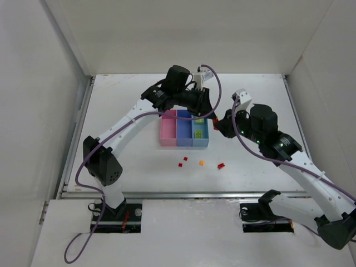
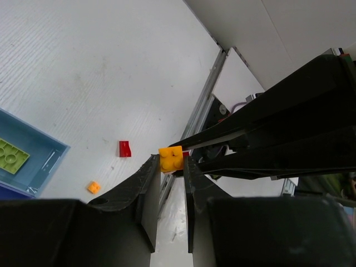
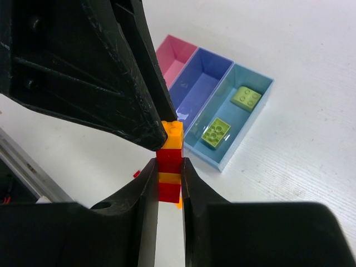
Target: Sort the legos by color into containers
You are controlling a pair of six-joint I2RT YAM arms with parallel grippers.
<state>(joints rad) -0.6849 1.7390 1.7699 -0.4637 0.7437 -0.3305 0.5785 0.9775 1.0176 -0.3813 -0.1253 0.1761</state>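
Pinching from two sides, we hold one small stack (image 3: 169, 167) of red and orange bricks above the table (image 1: 144, 172), just right of the light blue bin (image 1: 201, 143); our right hand (image 3: 168, 178) is pressed onto the stack's lower red and orange layers, while our left hand (image 2: 169, 165) is clamped on the top orange brick (image 2: 170, 157); two yellow-green bricks (image 3: 216, 132) lie inside the light blue bin; the blue-violet bin (image 1: 183, 133) and pink bin (image 1: 167, 132) adjoin it in a row; three loose red bricks (image 1: 221, 166) and one loose orange piece (image 1: 202, 163) sit on the table nearer our bases.
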